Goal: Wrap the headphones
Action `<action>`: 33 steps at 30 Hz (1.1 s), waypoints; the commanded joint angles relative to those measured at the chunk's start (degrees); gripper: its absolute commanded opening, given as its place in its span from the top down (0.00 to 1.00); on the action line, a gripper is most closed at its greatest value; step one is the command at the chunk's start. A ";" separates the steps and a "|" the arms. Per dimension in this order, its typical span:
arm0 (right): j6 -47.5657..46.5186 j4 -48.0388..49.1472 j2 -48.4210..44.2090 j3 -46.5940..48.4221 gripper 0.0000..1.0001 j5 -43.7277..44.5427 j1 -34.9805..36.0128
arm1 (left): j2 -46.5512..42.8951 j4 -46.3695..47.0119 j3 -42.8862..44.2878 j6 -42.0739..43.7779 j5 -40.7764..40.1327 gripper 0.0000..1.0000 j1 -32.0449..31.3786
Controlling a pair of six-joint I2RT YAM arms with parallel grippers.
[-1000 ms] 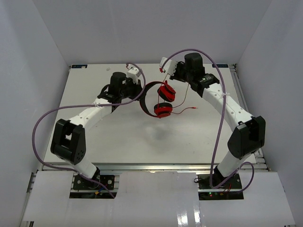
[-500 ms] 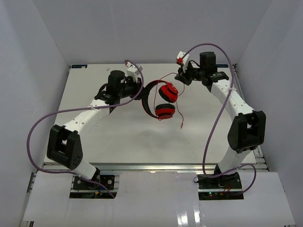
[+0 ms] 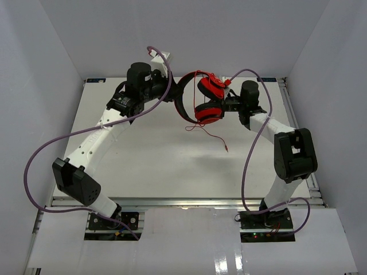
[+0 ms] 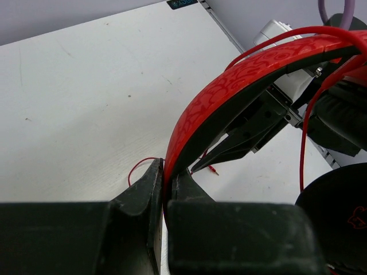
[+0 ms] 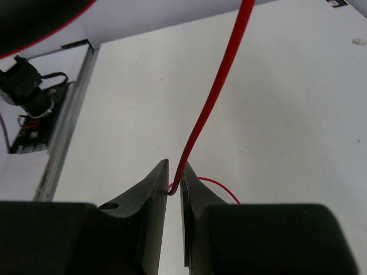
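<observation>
The red headphones [image 3: 207, 113] hang above the back middle of the table, both cups close together. My left gripper [image 3: 174, 97] is shut on the headband [image 4: 229, 91], red outside and black-lined; its jaws [image 4: 166, 177] clamp the band's edge. My right gripper [image 3: 221, 106] sits just right of the cups and is opening slightly, with the thin red cable [image 5: 221, 86] between the fingertips [image 5: 175, 180]. The cable runs over the upper cup [image 3: 211, 87], and its free end trails down to the plug [image 3: 227, 150] over the table.
White walls enclose the white table [image 3: 143, 160] on three sides. Thick purple robot cables [image 3: 34, 166] loop beside both arms. A metal rail [image 3: 289, 109] runs along the table's right edge.
My left arm has moved up, carrying the headphones higher and further back. My right gripper swung from behind the cups to beside them, pulling the cable over the cups.
</observation>
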 commanded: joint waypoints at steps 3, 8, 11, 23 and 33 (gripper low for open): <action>43.56 55.98 8.02 -3.56 0.69 -6.77 0.07 | 1.63 -8.14 6.87 -1.38 -3.86 1.00 -1.26; 58.95 73.01 13.99 0.04 0.55 -5.20 0.49 | 1.65 -9.68 9.23 -1.84 -4.30 1.00 -1.93; 55.10 68.75 14.02 -0.38 0.46 -2.88 1.36 | 1.54 -10.03 10.34 -2.64 -4.15 1.00 -2.04; 49.83 70.40 9.67 -16.21 0.46 4.86 8.92 | 2.94 -8.98 19.65 -6.03 -14.23 1.00 -1.90; 42.15 63.48 2.76 -22.13 0.54 5.41 14.98 | 7.83 -8.28 33.39 -7.65 -20.48 1.00 1.70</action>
